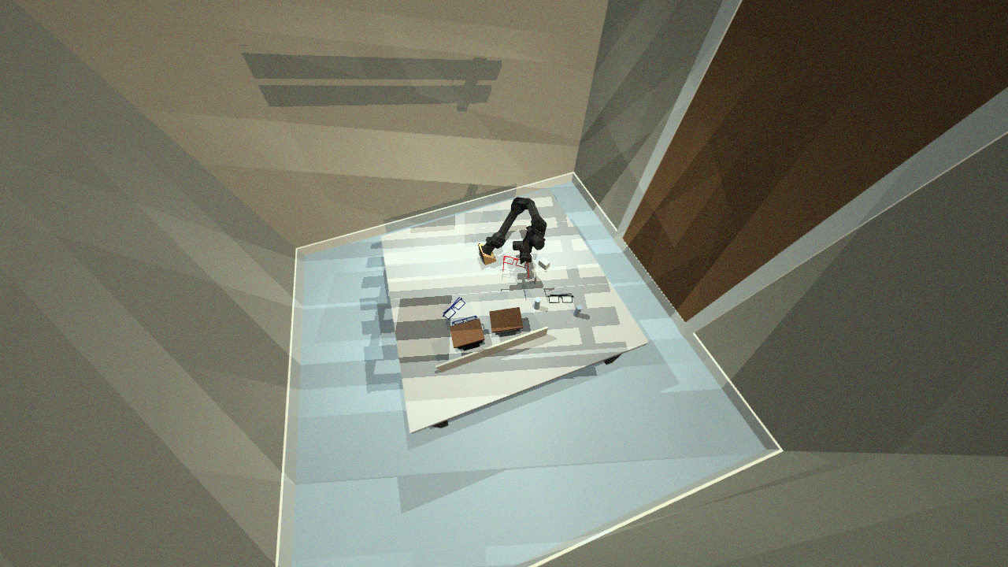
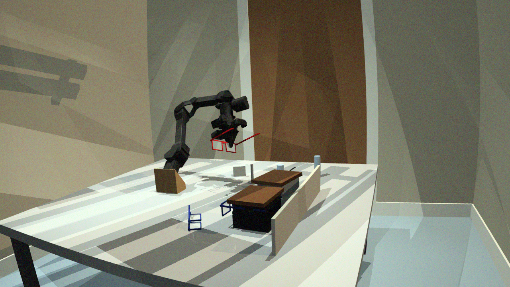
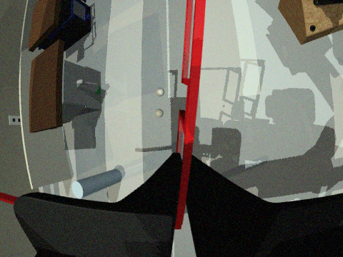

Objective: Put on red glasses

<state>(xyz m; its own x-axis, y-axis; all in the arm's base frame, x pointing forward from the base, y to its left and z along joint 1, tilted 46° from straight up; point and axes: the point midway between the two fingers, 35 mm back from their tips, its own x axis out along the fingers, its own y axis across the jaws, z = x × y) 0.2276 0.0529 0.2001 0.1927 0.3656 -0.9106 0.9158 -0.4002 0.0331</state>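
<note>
Red, thin-rimmed rectangular glasses [image 1: 517,259] [image 2: 224,142] [image 3: 194,71], temples unfolded, hang in the pincer [image 1: 524,261] [image 2: 231,146] [image 3: 180,160], well apart from the green-tagged, grey, block-shaped display head with a brown slab top [image 1: 505,320] [image 2: 277,176] [image 3: 48,89]. Beside that head stands the black, brown-topped other head [image 1: 467,332] [image 2: 254,196] [image 3: 48,23], wearing blue glasses.

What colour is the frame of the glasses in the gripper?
Red; the glasses show it best in the wrist view.

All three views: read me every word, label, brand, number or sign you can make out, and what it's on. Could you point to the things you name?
No readable text in any view.
Green tag [image 3: 98,89] on the grey display head [image 3: 83,72]: only a sliver shows, no lettering visible.
Wall plate [image 3: 14,120]: two dark marks, no lettering visible.
</note>
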